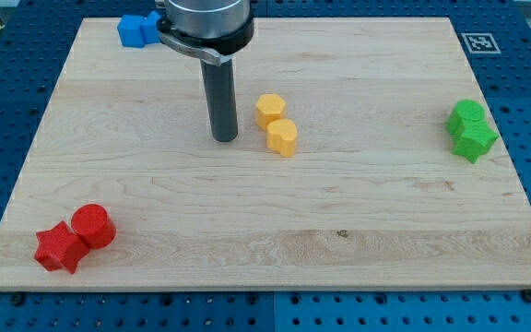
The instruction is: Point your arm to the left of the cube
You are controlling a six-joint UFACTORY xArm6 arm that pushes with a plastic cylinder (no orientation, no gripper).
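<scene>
My tip (226, 138) rests on the wooden board (265, 231), a little to the view's left of two yellow blocks. One yellow block (269, 110) is a hexagonal piece; the other yellow block (282, 136) sits just below and right of it, touching it. The tip is about level with the lower yellow block, with a small gap between them. A blue block (135, 30) lies at the board's top left, partly hidden by the arm's body.
A red star block (60, 247) and a red cylinder (92, 226) sit together at the bottom left. Two green blocks (469, 114), (474, 140) sit together at the right edge. A marker tag (477, 41) is at the top right corner.
</scene>
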